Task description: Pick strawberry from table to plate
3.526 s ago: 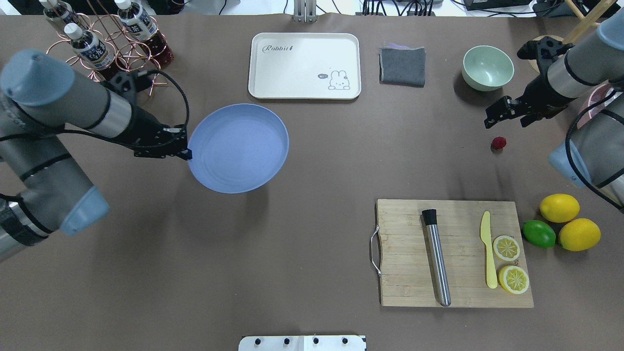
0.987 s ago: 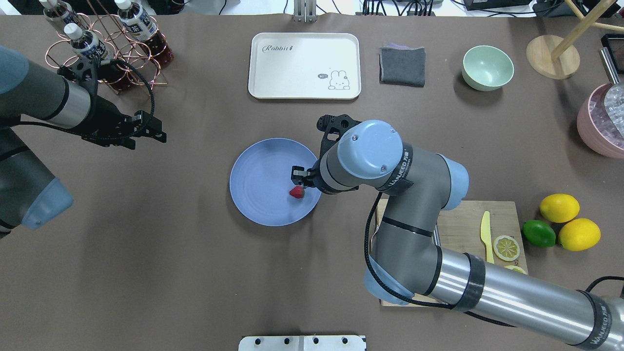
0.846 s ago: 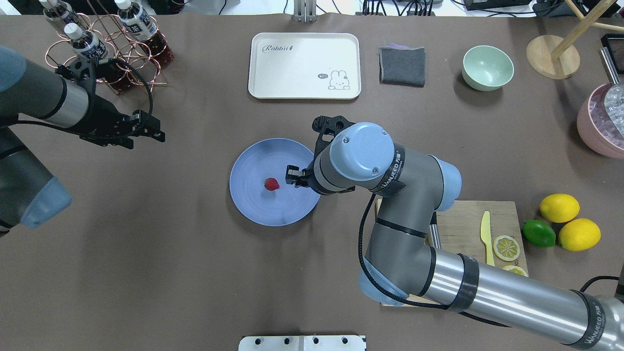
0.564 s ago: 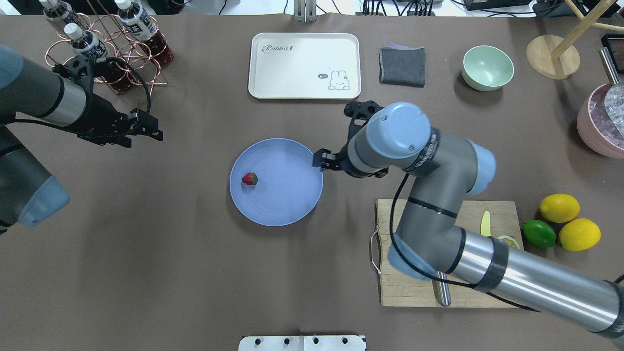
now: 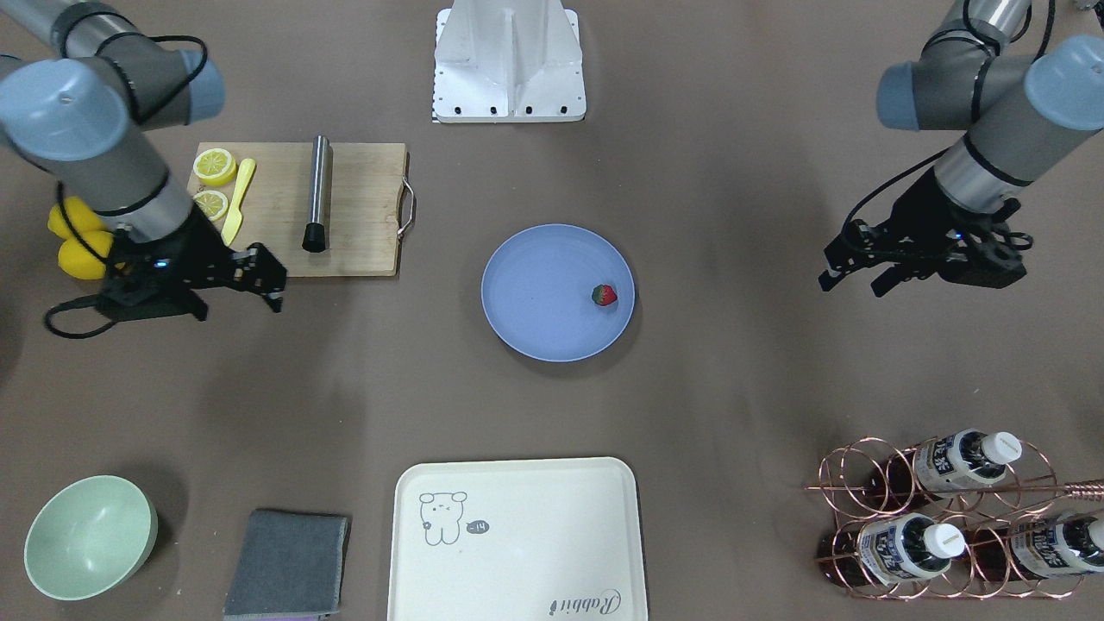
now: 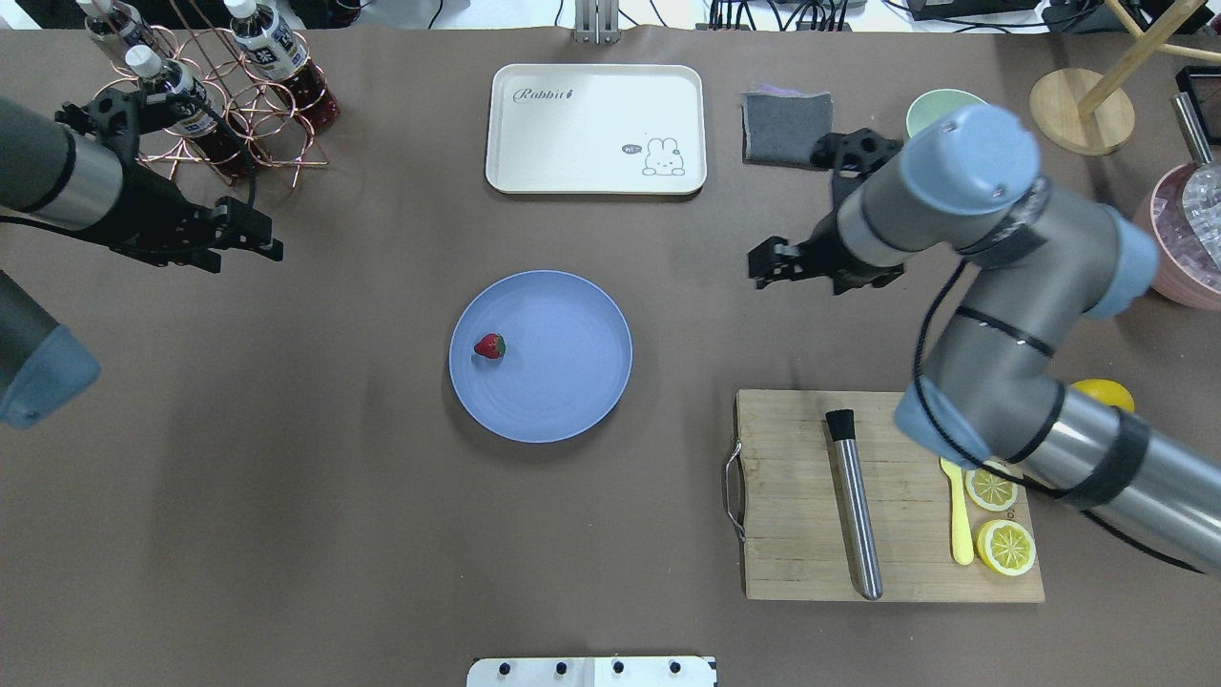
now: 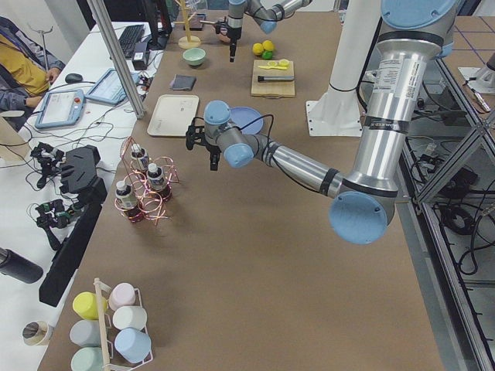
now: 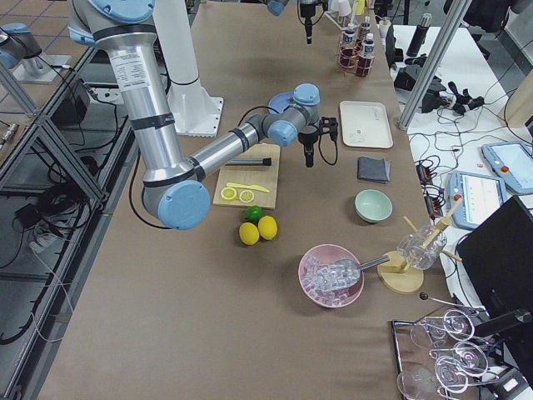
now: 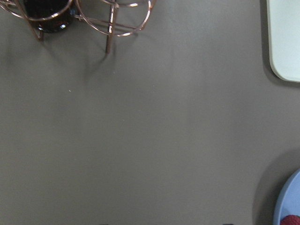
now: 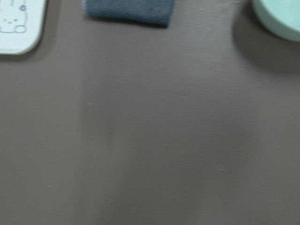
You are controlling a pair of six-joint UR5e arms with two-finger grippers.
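Note:
The strawberry (image 6: 489, 346) (image 5: 605, 295) lies on the blue plate (image 6: 563, 382) (image 5: 535, 302), near the rim on the robot's left side. The plate rests flat on the table (image 6: 334, 496) at mid-table. My right gripper (image 6: 756, 270) (image 5: 278, 289) hangs open and empty over bare table, well to the plate's right. My left gripper (image 6: 270, 248) (image 5: 852, 283) is open and empty, up and to the plate's left, beside the bottle rack. The left wrist view catches the plate's edge (image 9: 287, 204) and a sliver of the strawberry (image 9: 291, 220).
A wooden cutting board (image 6: 792, 496) with a steel muddler (image 6: 856, 515), yellow knife and lemon slices lies front right. A cream tray (image 6: 596, 129), grey cloth (image 6: 787, 129) and green bowl (image 5: 90, 535) sit at the back. A copper bottle rack (image 6: 219, 95) stands back left.
The right gripper let go of the strawberry over the plate and the berry rolled to the plate's left side. The right arm has pulled away to the right. The left gripper drew back left.

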